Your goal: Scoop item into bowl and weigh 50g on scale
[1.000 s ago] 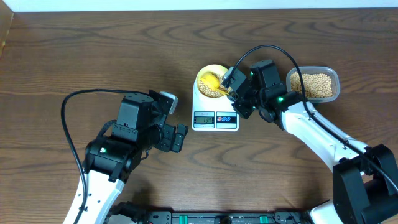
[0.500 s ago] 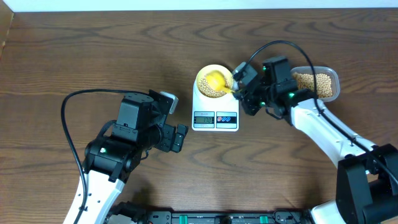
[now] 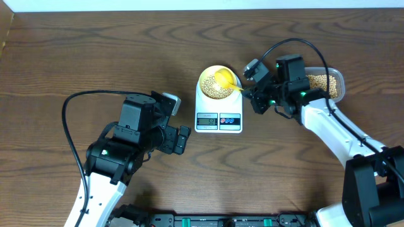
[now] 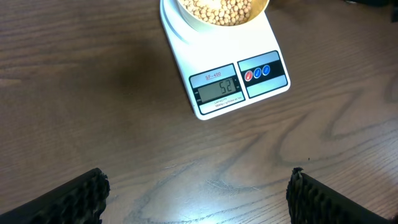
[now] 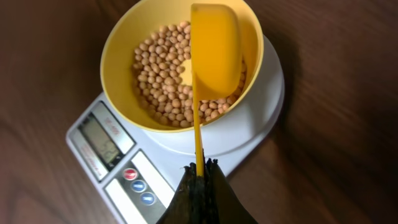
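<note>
The right hand (image 5: 198, 171), clamped on a yellow scoop (image 5: 214, 56), points its long handle straight ahead, cup over tan beans (image 5: 161, 81) in the yellow bowl (image 5: 118, 46) on the white scale (image 5: 249, 124), on a dark wood-grain counter (image 3: 95, 50); the left hand (image 4: 199, 196), fingers apart, has the scale ahead.

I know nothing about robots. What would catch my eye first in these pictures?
First, the pale-yellow bowl of tan beans sitting on the white scale in the middle of the scene. A bright yellow scoop is poised over it, its thin handle pinched in the right gripper. Next, the clear container with more beans at far right, partly hidden by that arm. The left gripper hangs open near the scale, holding nothing.
</note>
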Controlling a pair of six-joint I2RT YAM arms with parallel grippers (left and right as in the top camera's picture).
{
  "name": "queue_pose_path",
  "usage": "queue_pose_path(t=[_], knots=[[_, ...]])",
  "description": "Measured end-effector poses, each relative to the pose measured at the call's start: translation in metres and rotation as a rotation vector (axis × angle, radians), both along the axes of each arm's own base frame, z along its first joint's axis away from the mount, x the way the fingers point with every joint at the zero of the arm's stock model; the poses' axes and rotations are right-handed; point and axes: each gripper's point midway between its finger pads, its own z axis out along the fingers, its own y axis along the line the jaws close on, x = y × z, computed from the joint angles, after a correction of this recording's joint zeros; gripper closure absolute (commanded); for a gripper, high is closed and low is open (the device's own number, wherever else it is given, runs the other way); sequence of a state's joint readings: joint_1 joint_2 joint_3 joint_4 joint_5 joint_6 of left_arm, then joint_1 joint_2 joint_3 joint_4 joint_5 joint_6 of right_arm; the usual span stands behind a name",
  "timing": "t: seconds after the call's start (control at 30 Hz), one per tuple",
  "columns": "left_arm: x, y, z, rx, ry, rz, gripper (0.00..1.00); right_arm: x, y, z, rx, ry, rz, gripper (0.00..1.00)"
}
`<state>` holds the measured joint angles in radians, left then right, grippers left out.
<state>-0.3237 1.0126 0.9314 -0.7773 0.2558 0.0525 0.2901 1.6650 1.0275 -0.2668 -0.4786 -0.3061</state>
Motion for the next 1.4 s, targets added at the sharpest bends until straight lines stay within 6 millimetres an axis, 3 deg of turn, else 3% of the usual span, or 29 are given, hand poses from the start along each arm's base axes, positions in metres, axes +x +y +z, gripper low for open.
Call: queue_pose_path(t=[0.43, 1.4], knots=[[0.0, 0.0, 0.0, 0.0, 0.0, 0.0, 0.06, -0.005, 0.006, -0.008, -0.16, -0.081, 0.054, 0.99], [0.0, 0.0, 0.0, 0.0, 0.0, 0.0, 0.06, -0.021, 0.027, 0.001, -0.028, -0.034, 0.141, 0.99]])
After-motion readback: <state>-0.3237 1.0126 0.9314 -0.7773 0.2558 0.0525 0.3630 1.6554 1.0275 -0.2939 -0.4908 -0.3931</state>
